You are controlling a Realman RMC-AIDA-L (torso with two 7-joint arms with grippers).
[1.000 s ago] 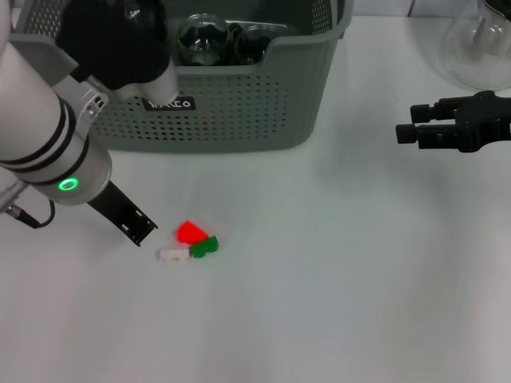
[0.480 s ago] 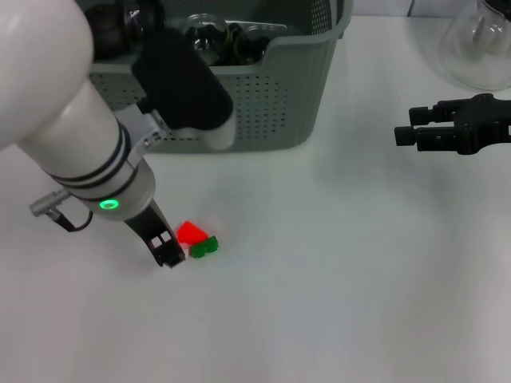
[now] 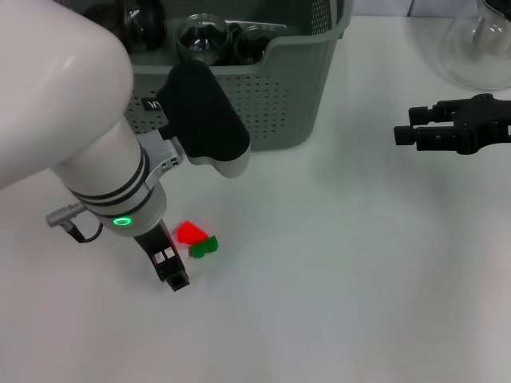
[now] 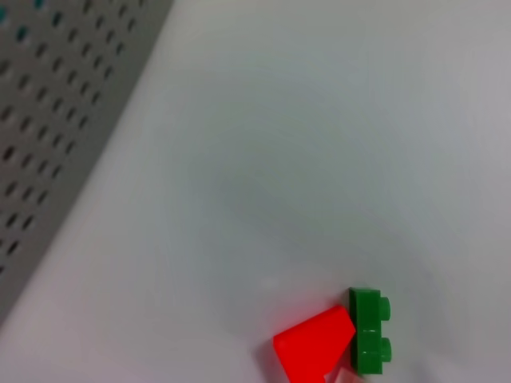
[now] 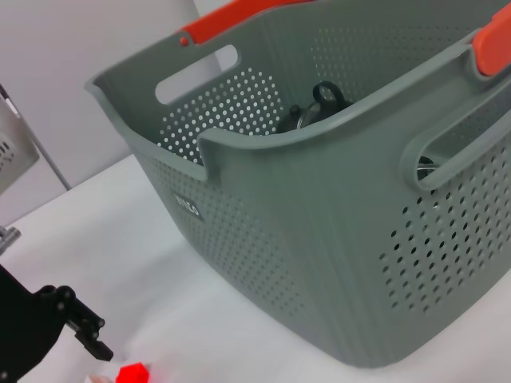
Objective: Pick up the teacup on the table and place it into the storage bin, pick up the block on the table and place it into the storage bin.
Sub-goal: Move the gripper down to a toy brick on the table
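Down at the block point(image 3: 196, 240) now, out on the white table point(image 3: 335, 279) well in front of the storage bin point(image 3: 263, 104). Red wedge touching a green studded brick, with a sliver of a pale piece at their edge in the left wrist view. Left claw point(image 3: 170, 270) tipped low on the far side of that cluster as seen from the bin, dark fingertips just beside the red part and close to the table. Impossible to tell how wide that claw stands; nothing visibly lifted.

Glassware lying inside the storage bin, so probably the teacup half done and the block half in hand.

Best handling from here, as a judgement: centre the tips over the red and green pair rather than off to one side, since the pieces look small, loose and easy to scatter. Square the closing line across the short width, settle to the table gently, close slowly, then lift straight up before swinging over the bin's scooped front rim. Risk of nudging the green brick away on a skewed approach.

Right claw point(image 3: 415, 132) parked off to the far side of the bin, fingers parted and empty, near a clear glass vessel point(image 3: 479, 44)
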